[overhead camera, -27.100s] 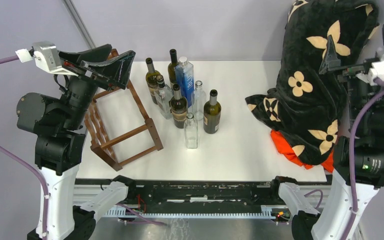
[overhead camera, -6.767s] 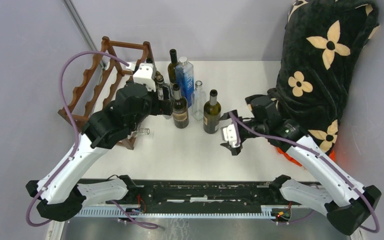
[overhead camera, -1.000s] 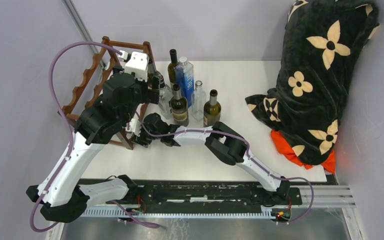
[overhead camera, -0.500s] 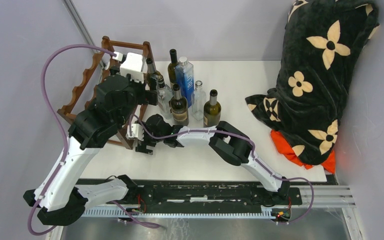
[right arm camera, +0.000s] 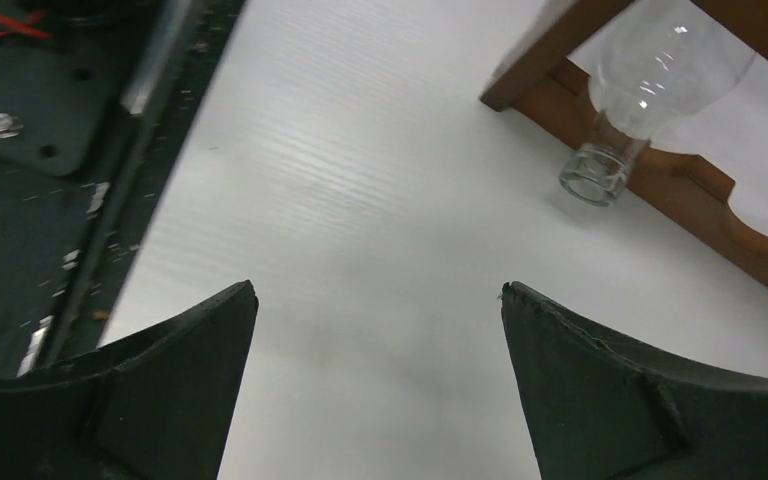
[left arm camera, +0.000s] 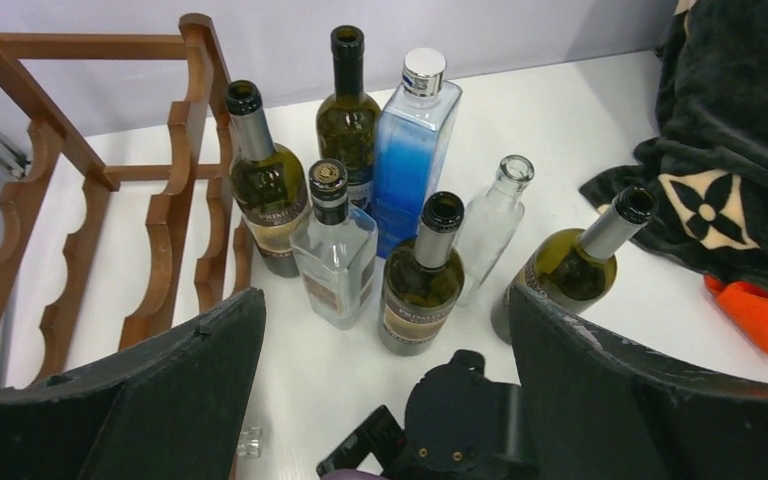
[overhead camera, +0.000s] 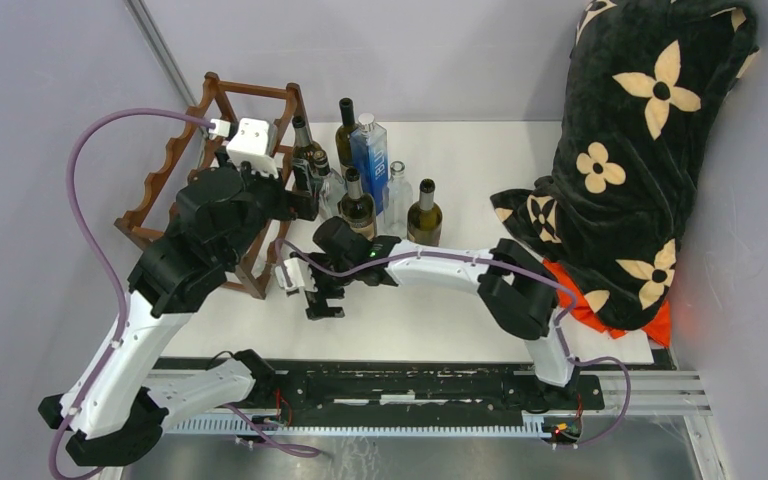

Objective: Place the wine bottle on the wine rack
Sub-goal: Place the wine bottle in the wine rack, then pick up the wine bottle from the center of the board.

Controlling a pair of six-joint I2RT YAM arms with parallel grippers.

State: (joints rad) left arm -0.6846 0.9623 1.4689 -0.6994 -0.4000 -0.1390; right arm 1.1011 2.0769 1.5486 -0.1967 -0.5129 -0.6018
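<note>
Black-fingered left gripper [left arm camera: 385,297] and right gripper [right arm camera: 378,288] both gape wide, holding nothing.

There are four green wine bottles [left arm camera: 422,290], three clear glass bottles [left arm camera: 338,262], one blue bottle [left arm camera: 408,150], one wooden wine rack [left arm camera: 165,230], one black flowery blanket [overhead camera: 650,150], one orange cloth [overhead camera: 575,290] and two robot arms [overhead camera: 120,340].

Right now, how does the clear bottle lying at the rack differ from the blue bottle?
The clear bottle lies on its side at the rack, its neck poking out past the rail. The blue bottle stands upright on the table. The clear bottle is colourless; the blue bottle is tinted blue. The clear bottle's mouth is open, while the blue bottle has a silver cap. Both are see-through glass.
</note>
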